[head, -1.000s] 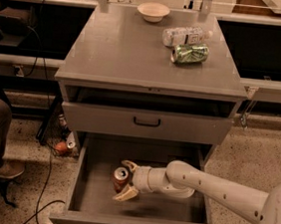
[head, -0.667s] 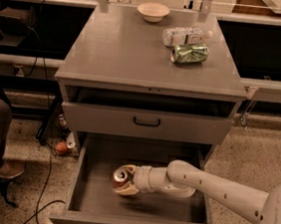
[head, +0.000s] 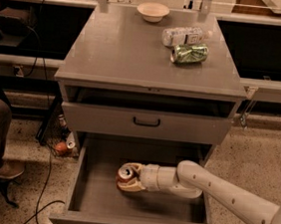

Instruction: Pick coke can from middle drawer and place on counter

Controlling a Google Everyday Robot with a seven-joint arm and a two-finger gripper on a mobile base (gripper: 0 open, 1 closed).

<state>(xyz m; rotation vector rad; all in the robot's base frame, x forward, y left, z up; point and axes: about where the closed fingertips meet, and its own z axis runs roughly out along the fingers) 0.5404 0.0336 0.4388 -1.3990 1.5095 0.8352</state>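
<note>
Your pincer [head: 128,178] sits low inside the open middle drawer [head: 97,192], both fingers clamped on the coke can [head: 125,172], silver top showing. On the table [head: 122,47] above, a green can [head: 189,53] lies just beside a plastic bottle [head: 185,36]. A bowl [head: 152,11] is at the far edge.

Gripper [head: 127,180] in drawer [head: 96,195], clasped around can [head: 124,172]

Lab/workshop indicated by speckled floor [head: 258,159], cables [head: 40,207] at cabinet's [head: 99,119] L edge, framed benches [head: 275,89] behind; gripper [head: 125,179] clasped on coke can [head: 125,172] in middle drawer [head: 135,207].
</note>
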